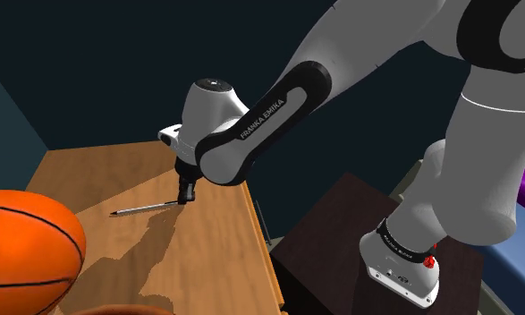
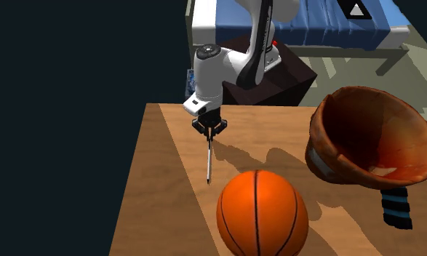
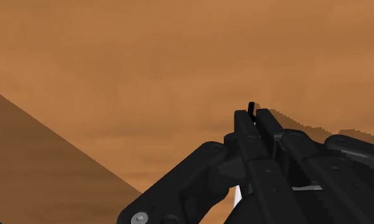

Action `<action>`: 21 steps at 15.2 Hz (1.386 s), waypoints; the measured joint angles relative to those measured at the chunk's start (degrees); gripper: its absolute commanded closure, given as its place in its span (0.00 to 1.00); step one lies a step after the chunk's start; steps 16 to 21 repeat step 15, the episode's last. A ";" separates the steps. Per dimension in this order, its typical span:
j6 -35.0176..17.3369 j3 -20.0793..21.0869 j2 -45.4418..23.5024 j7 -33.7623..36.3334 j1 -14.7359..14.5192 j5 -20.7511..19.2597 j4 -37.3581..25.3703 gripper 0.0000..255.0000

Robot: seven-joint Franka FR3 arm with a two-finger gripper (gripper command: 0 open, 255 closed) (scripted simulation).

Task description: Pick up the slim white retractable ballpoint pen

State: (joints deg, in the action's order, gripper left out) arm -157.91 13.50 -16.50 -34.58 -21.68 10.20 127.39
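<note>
The claw is down at the wooden tabletop, its black fingers drawn close together and pinching one end of the slim white pen. In the wrist view a thin dark tip pokes out between them. From the claw the pen's shaft runs out low over the tabletop toward the orange basketball; whether it touches the wood, I cannot tell. A reddish-brown bowl sits beside the ball, well apart from the pen.
</note>
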 measured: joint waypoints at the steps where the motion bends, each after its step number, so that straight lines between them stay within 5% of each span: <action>1: 0.52 0.07 0.41 0.05 -0.01 0.05 0.12 1.00; 14: 9.51 0.28 7.58 1.04 0.37 0.34 -1.58 1.00; 21: 9.95 0.27 7.84 1.05 0.40 0.35 -1.77 1.00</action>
